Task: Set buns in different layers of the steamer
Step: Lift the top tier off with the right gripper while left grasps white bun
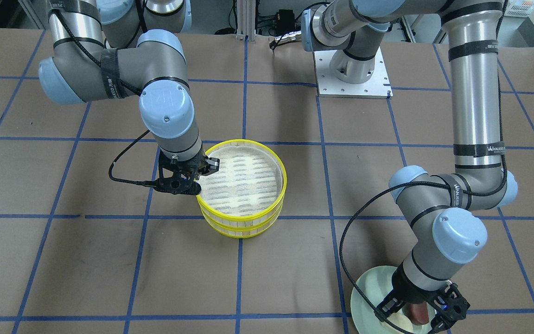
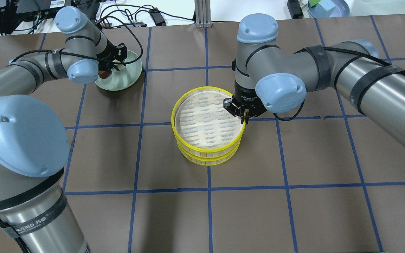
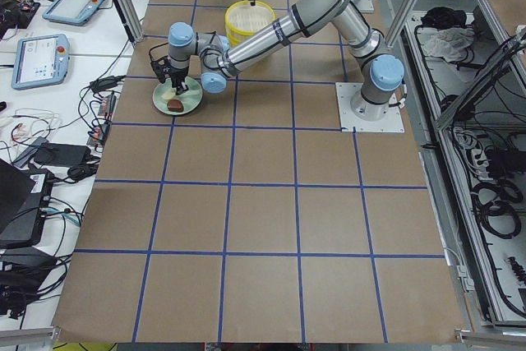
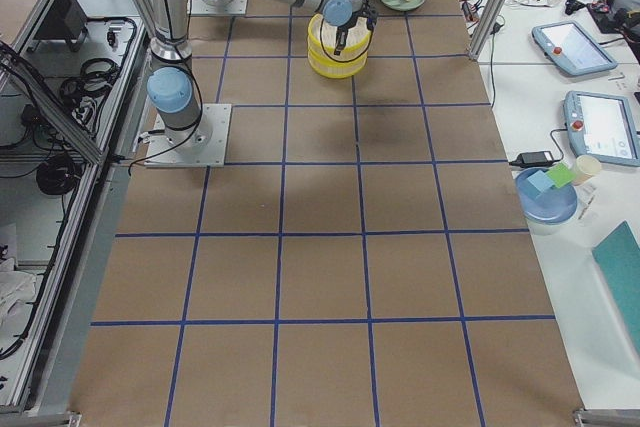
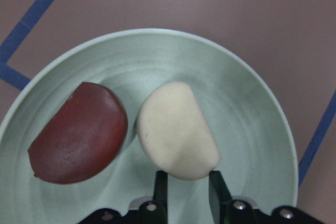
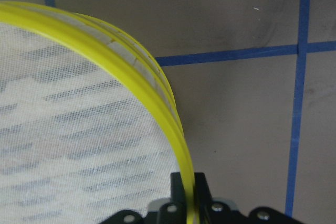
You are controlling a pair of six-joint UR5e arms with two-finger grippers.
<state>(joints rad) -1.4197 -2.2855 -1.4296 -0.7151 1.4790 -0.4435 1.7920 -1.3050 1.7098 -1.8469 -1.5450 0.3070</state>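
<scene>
Two steamer trays are stacked at mid-table, the top tray [image 1: 244, 142] on the lower tray [image 1: 241, 232]. Both show in the overhead view [image 2: 174, 112]. My right gripper [image 2: 243, 119] is shut on the top tray's yellow rim [image 6: 131, 61], one finger inside and one outside. The cream bun [image 5: 176, 127] and the reddish-brown bun [image 5: 79, 140] lie side by side on a pale green plate [image 5: 252, 103]. My left gripper [image 5: 188, 182] is down over the plate [image 2: 128, 79], its fingers closing on the cream bun's near end. The bun still rests on the plate.
The top tray's woven floor [image 2: 206, 119] holds nothing; the lower tray's inside is hidden. The plate sits near the table's far edge on my left side [image 1: 369, 287]. The left arm's base plate [image 1: 352, 83] is bolted to the table.
</scene>
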